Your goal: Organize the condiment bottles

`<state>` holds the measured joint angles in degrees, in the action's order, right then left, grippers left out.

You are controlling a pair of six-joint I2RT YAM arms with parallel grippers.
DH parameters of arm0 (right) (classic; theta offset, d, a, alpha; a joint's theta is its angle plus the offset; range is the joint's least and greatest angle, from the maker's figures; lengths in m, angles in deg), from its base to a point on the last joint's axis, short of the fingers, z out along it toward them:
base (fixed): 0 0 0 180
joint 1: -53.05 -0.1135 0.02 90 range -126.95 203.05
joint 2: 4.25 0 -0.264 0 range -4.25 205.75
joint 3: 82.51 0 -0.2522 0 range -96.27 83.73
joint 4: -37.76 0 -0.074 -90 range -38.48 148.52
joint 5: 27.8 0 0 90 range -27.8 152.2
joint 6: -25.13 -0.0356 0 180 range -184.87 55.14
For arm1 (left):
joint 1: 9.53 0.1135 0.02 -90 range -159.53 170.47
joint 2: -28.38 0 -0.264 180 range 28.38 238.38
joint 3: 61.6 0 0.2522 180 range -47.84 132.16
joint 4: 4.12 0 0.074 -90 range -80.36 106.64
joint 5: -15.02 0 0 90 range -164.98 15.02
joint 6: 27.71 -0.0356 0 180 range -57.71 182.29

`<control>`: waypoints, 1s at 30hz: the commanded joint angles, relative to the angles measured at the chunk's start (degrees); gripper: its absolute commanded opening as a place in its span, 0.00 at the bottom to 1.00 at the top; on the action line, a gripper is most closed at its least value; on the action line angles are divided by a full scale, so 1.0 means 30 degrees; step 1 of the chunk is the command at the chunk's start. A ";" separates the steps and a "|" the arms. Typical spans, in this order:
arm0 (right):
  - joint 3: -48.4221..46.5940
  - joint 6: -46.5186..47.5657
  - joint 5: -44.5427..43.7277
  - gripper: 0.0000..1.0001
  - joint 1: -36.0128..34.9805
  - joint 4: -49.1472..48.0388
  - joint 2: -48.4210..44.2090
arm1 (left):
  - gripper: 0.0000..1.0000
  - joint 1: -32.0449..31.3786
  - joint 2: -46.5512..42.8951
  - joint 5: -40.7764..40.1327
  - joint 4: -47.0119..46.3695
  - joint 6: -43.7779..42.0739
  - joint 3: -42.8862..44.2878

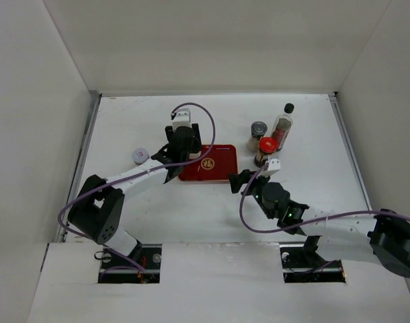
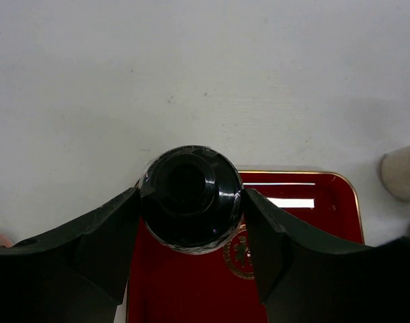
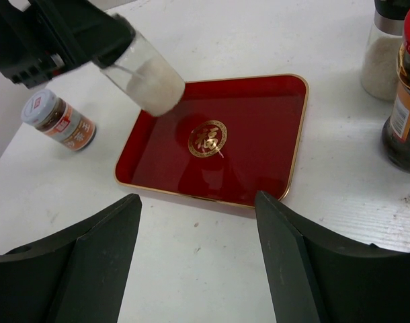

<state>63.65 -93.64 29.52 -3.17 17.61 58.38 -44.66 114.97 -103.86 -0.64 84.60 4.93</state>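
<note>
My left gripper is shut on the black-capped white bottle and holds it tilted over the left end of the flat red tray. In the left wrist view its black cap sits between my fingers. The pink-lidded jar stands left of the tray. The grey-lidded jar, the red-lidded jar and the taller black-capped bottle stand together right of the tray. My right gripper is open and empty, on the near side of the tray's right end.
The tray is bare, with a gold emblem in its middle. White walls enclose the table on the left, back and right. The left arm's purple cable loops above the tray.
</note>
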 commanded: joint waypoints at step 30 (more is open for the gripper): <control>-0.0574 -0.0076 -0.0938 0.94 0.0242 0.0199 -0.0865 | 0.77 -0.1749 0.2660 -0.3643 -0.4424 -0.3157 -0.0337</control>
<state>63.54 -93.42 28.71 -2.80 18.99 58.36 -49.45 122.07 -112.41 -10.34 77.21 1.76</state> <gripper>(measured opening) 0.937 0.766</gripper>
